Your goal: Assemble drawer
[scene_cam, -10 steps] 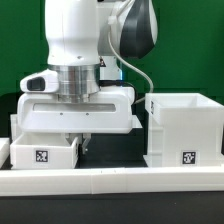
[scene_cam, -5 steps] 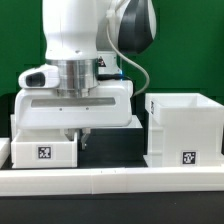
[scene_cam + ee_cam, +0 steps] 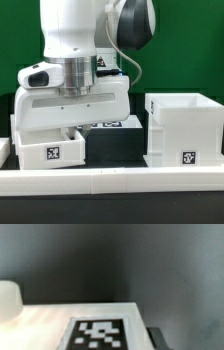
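A small white drawer tray [image 3: 50, 150] with a black-and-white tag on its front sits level and turned at an angle at the exterior view's left. My gripper [image 3: 78, 130] is down on the tray's right wall and shut on it; the fingertips are hidden by the tray. The large white cube-like casing [image 3: 183, 128], open on top and tagged, stands apart at the exterior view's right. The wrist view shows the tray's tagged face [image 3: 98, 333], its rounded knob [image 3: 8, 300], and one dark finger [image 3: 156, 338] at its edge. A second tray is not clearly seen.
A long low white rail [image 3: 110, 180] runs across the front. Behind the gripper a white part with a tag [image 3: 108, 124] shows partly. A small white piece [image 3: 4, 150] sits at the far left edge. The table surface is black and the backdrop is green.
The gripper stayed closed on the tray and rose a little. The tray has since swivelled, its tagged front now turned more to the right. The casing has not moved.
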### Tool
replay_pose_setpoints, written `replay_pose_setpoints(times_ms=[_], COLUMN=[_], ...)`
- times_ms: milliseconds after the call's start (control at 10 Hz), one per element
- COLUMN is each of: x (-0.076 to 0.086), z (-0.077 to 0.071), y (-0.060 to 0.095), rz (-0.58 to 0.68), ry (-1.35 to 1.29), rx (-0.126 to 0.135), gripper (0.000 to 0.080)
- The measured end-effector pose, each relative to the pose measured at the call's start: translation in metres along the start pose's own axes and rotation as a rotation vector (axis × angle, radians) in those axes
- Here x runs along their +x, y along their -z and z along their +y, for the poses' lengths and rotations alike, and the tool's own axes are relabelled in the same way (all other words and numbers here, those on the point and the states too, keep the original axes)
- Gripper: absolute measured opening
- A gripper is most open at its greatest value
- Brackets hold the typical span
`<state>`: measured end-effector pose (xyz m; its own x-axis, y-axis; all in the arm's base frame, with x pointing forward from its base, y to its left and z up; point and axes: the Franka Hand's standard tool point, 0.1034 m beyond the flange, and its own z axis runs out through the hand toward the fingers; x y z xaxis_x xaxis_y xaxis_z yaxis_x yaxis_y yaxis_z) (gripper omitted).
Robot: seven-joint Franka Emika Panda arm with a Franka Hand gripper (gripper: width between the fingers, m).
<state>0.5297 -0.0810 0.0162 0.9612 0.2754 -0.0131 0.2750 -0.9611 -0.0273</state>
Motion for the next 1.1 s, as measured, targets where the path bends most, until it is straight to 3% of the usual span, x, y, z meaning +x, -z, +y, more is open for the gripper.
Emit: replay_pose_setpoints(times_ms=[200,400,900,1100], x=[-0.0004,-0.0011,-0.0048,-0.0058], z=[-0.0006,-0.0046,0.0007,0.0011], y=[-0.0015,-0.0008,-0.0003,-0.0012], rz=[0.014,-0.004,-0.025,-0.039], ry=[0.255,0.466,0.774,1.025], rx=[-0.017,-0.018,-0.031,-0.043], gripper=[0.0041,0.0041,0.0041,0.0041])
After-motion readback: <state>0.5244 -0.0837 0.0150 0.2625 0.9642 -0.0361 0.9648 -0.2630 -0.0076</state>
